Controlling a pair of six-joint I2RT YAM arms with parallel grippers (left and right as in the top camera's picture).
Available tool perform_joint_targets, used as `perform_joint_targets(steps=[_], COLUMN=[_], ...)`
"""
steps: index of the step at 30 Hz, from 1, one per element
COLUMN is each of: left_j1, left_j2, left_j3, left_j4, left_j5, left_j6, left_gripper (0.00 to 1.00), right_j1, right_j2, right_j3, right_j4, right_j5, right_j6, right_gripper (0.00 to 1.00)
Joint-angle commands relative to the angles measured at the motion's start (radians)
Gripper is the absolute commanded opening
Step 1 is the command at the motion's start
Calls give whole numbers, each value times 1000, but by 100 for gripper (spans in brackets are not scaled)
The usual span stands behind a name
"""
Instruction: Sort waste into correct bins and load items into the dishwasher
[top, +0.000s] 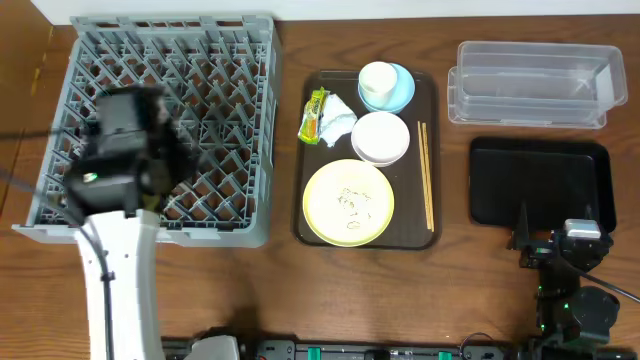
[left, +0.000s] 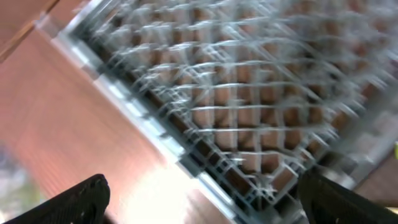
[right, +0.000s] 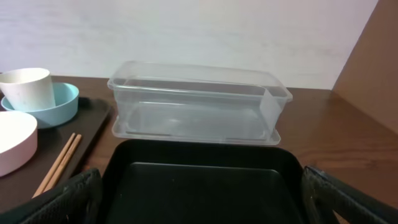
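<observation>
On wood table (top: 460, 300), L gripper (left: 202, 190) spread apart over grey dish rack (left: 249, 93), R gripper (right: 199, 186) wide apart, black tray (right: 199, 149) just ahead, clear tub (right: 193, 106) beyond.

No lettering, label or number is legible in any view; markings on the snack wrapper (top: 314, 116), far left of the right gripper (right: 199, 190), are too small to read.

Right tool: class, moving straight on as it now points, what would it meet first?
Probably the clear plastic rectangular tub, directly ahead of the right tool; the flat black rectangular tray lies before it, too low to be met.
</observation>
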Motion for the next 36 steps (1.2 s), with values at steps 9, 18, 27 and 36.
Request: perform_joint_targets(steps=[9, 18, 27, 36], left_j1=[325, 338, 338, 338], left_j2=[-9, -9, -9, -9], left_j3=[10, 10, 10, 10], left_j4=[-114, -114, -114, -114], left_j5=[55, 55, 55, 55], left_j6=[-350, -350, -350, -350], left_gripper=[98, 98, 98, 98], right_j1=[-8, -8, -8, -8], right_j2=[-6, -6, -6, 2], right_j3=[-1, -1, -1, 3], right_j4=[-5, 138, 550, 875], right_j5=[7, -316, -631, -124], right_j6=[-9, 188, 845, 1378], right_gripper=[99, 99, 99, 99])
